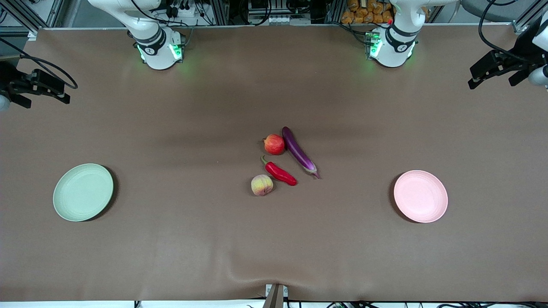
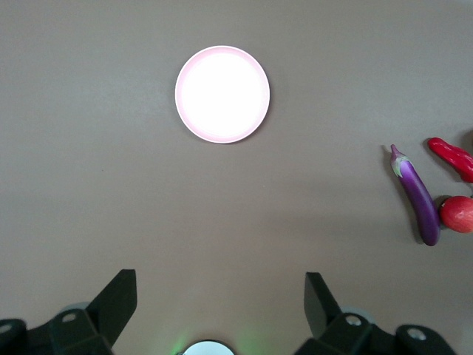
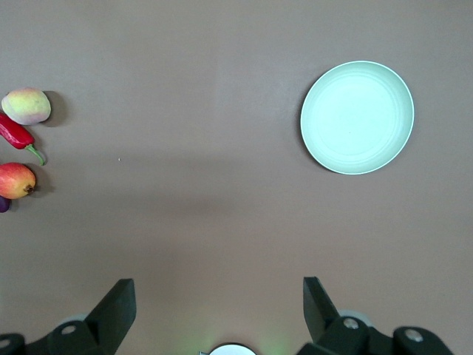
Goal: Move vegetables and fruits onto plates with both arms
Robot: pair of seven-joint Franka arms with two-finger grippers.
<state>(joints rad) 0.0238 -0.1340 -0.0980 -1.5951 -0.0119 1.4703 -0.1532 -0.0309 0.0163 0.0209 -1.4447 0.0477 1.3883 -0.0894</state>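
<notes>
Four items lie together mid-table: a purple eggplant (image 1: 299, 152) (image 2: 417, 196), a red chili pepper (image 1: 280, 172) (image 2: 452, 157) (image 3: 15, 133), a red fruit with yellowish patches (image 1: 274, 144) (image 2: 458, 214) (image 3: 16, 180) and a peach-like fruit (image 1: 261, 185) (image 3: 26, 106) nearest the front camera. The pale pink plate (image 1: 421, 196) (image 2: 222, 94) sits toward the left arm's end, the pale green plate (image 1: 83, 192) (image 3: 357, 117) toward the right arm's end; neither holds anything. My left gripper (image 1: 491, 83) (image 2: 218, 279) hangs open and high over its end of the table. My right gripper (image 1: 49, 102) (image 3: 218, 285) hangs open over the other end.
Brown cloth (image 1: 274, 239) covers the whole table. The two arm bases (image 1: 159, 50) (image 1: 391, 48) stand along the table's back edge, with cables and racks at their backs. A small bracket (image 1: 276, 295) sticks up at the middle of the front edge.
</notes>
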